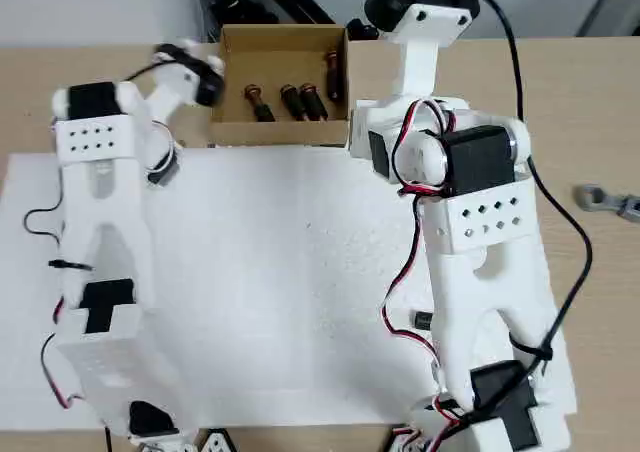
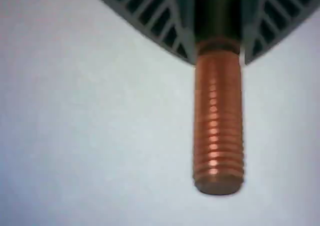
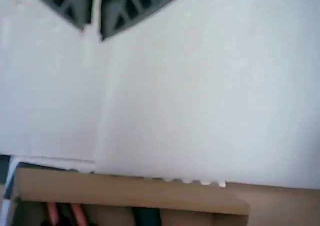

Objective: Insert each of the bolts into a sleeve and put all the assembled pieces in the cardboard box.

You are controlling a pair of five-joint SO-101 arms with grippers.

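Observation:
My left gripper (image 2: 217, 46) is shut on a bare copper threaded bolt (image 2: 218, 131) held between the fingers, over the white foam. From above, this gripper (image 1: 203, 76) hangs just beside the left wall of the cardboard box (image 1: 232, 130). Several assembled pieces (image 1: 292, 102) lie inside the box. My right gripper (image 3: 97, 16) is shut with nothing in it, above the foam near the box wall (image 3: 125, 191).
A white foam sheet (image 1: 280, 272) covers the table between the arms. A metal wrench (image 1: 605, 200) lies on the bare wood at the right. Dark equipment stands behind the box.

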